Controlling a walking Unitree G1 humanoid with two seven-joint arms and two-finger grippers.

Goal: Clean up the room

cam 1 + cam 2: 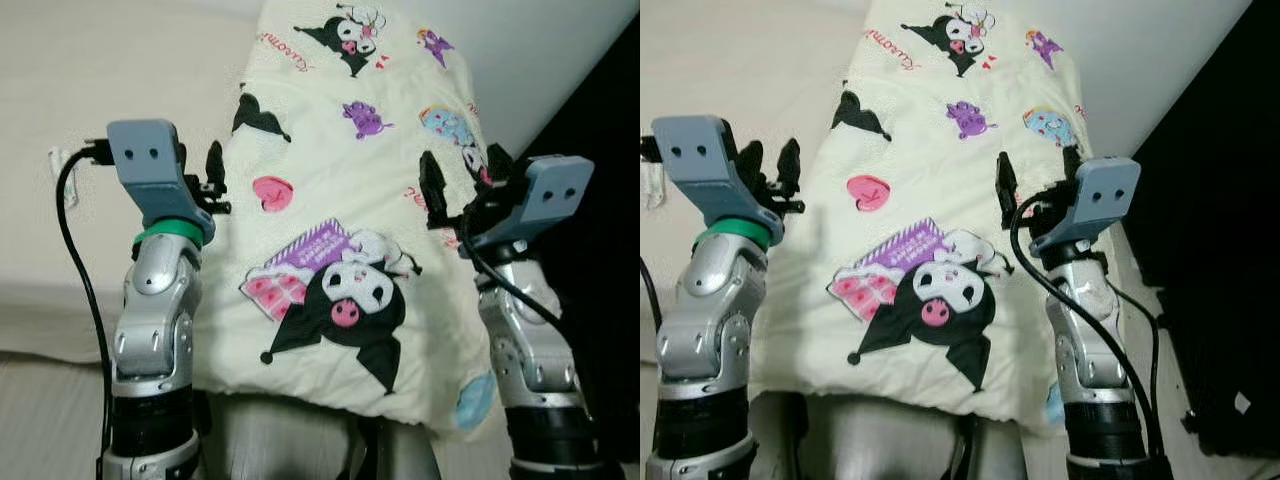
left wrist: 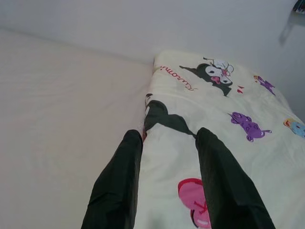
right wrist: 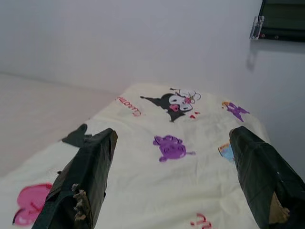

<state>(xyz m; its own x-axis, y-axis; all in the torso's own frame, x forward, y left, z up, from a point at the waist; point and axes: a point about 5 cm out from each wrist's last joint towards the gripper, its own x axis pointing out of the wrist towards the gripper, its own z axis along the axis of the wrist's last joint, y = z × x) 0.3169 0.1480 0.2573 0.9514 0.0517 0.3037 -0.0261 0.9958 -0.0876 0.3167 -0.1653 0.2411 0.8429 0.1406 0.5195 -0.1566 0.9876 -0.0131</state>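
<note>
Blanket: cream, cartoon-printed, folded into a long strip and lay on the pale bed beside the wall.
Left gripper: fingers apart, empty, above the blanket's left edge.
Right gripper: spread wide, empty, over its right side.

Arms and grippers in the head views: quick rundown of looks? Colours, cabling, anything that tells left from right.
Both arms are silver with black lower segments. Each wrist carries a blue-grey camera block with two small holes. The left gripper and right gripper have two long black fingers. The left wrist has a green ring. A black cable loops from the left block, another runs down the right arm.
</note>
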